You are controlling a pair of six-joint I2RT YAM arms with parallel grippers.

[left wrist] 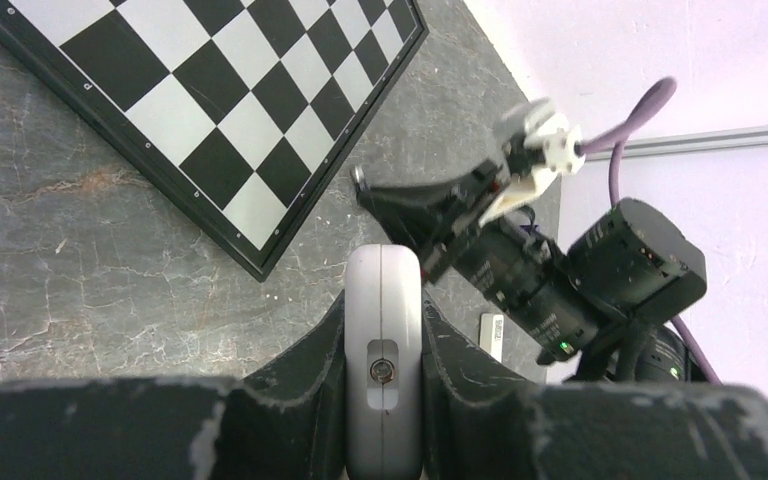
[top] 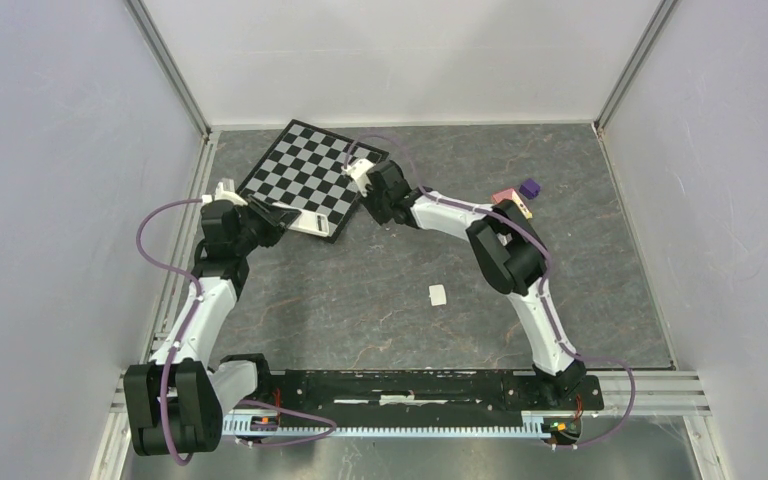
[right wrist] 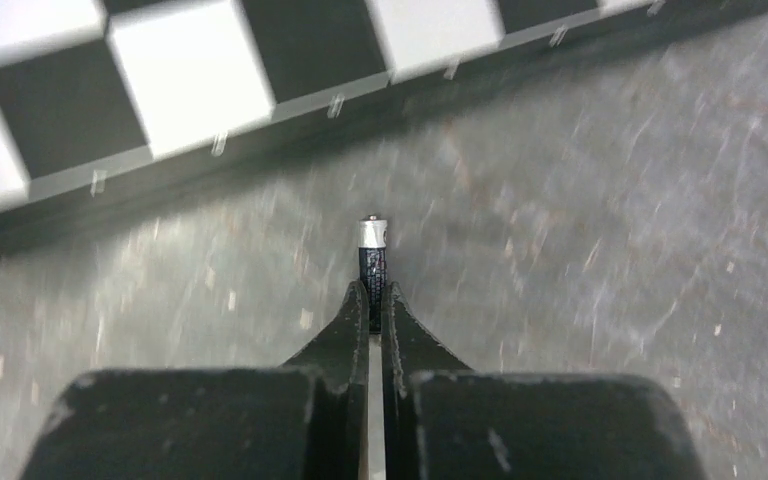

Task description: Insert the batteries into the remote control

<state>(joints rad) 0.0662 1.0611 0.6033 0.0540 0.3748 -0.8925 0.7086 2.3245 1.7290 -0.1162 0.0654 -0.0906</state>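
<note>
Spreading across the whole top view, the grey stone-patterned bench carries a black-and-white chessboard that lies askew toward the far left. The left arm reaches up to the board's near edge, and the right arm bends in from the other side, so both wrists meet near the board's near corner. The left jaws grip the remote control by its broad faces. It is a pale grey body pointing away from the wrist, with a small recess on its upper face holding a round metal part. A cluster of small coloured blocks sits well apart at the far right, and a small white piece lies alone on the bare bench between the arms. The right jaws are closed on one battery, a slim dark cylinder pinched at its rear. Its silver end points forward over bare bench just beside the board's edge, near the remote's far end but apart from it.
</note>
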